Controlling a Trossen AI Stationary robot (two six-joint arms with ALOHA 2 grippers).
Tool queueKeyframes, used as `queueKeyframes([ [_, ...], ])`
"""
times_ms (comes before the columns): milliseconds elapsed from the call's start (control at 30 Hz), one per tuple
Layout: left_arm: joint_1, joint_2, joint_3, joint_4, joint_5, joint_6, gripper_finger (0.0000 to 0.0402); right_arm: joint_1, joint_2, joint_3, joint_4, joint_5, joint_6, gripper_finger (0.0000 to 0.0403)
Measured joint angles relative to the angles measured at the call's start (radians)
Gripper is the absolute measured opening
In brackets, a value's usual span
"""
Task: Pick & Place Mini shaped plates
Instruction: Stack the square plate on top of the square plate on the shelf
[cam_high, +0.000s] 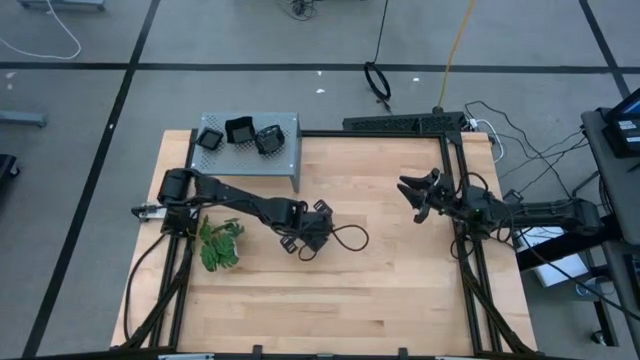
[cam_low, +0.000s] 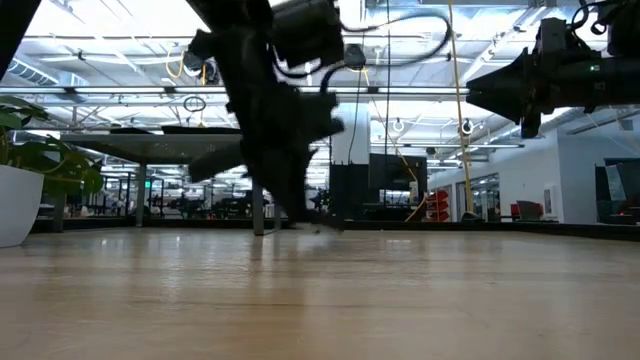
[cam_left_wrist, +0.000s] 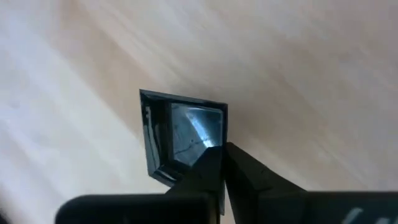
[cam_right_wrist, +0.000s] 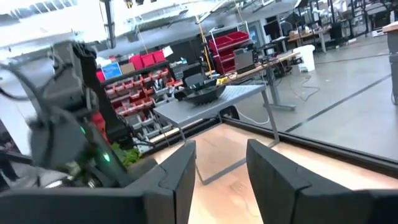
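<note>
Two dark jointed arms, the left arm (cam_high: 240, 203) and right arm (cam_high: 520, 212), trail looping black cables.

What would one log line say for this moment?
left gripper: jaws shut on square plate, mid-table | right gripper: open, raised, idle | three plates on shelf

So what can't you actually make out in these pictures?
- High view: the square black plate is hidden under the left gripper; only the left wrist view shows it pinched at its rim.
- High view: plates on the grey shelf are too small to tell their shapes.
- Low view: the left arm is blurred, the shelf partly hidden behind it.
- Right gripper: holds nothing, waiting raised.
</note>
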Motion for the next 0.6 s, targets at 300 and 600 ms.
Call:
queueKeyframes([
  [300,0.001,-0.158,0.032,0.004,0.0,-0.071,0.0018,0.0,0.01,0.0,-0.018,-0.004,-0.006,0.013],
  [600,0.052,-0.377,0.032,-0.03,-0.194,-0.288,0.0012,0.0,0.016,-0.001,-0.021,-0.005,-0.007,0.013],
])
